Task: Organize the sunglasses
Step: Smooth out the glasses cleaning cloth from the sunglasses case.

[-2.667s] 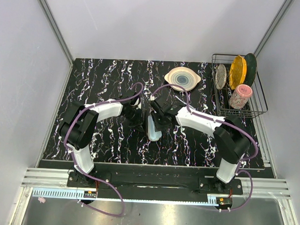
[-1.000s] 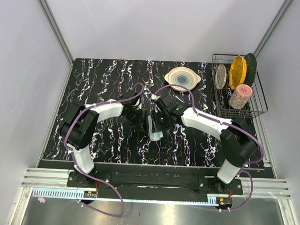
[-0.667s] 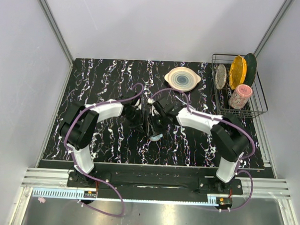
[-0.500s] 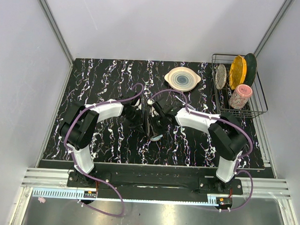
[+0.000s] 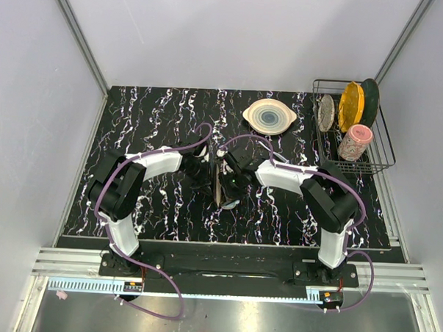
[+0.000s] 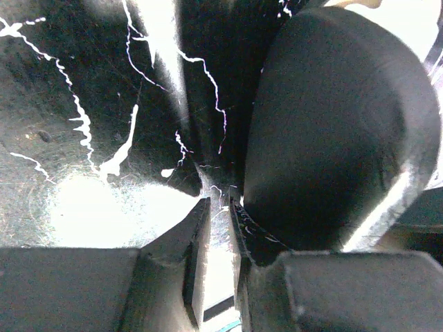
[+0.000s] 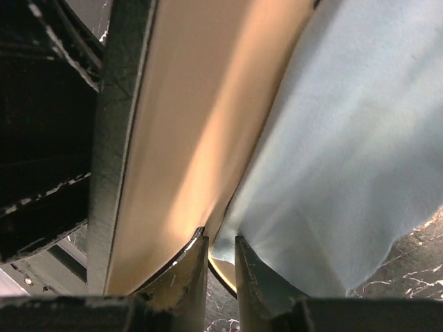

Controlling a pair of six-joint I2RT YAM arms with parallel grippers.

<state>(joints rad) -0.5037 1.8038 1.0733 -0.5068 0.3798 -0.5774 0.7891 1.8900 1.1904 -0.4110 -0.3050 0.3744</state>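
Note:
The black oblong case (image 5: 219,186) stands mid-table between both grippers, its lid raised nearly upright. In the right wrist view its tan lining (image 7: 187,124) fills the left and the light blue cloth (image 7: 346,138) lies in it on the right; a corner of the cloth (image 5: 231,204) shows from above. My right gripper (image 5: 232,183) (image 7: 220,242) is closing at the case's curved rim, with a fold of cloth there too. My left gripper (image 5: 206,181) (image 6: 218,207) is shut to a thin gap with nothing in it, its right finger against the case's black shell (image 6: 332,138). The sunglasses are hidden.
A round cream plate (image 5: 268,115) lies at the back of the black marbled table (image 5: 150,119). A wire dish rack (image 5: 384,144) at the back right holds plates and a pink cup (image 5: 355,142). Grey walls enclose the table.
My right gripper has shifted slightly, turning and closing. Most of the blue cloth is now covered from above. The left arm has not moved.

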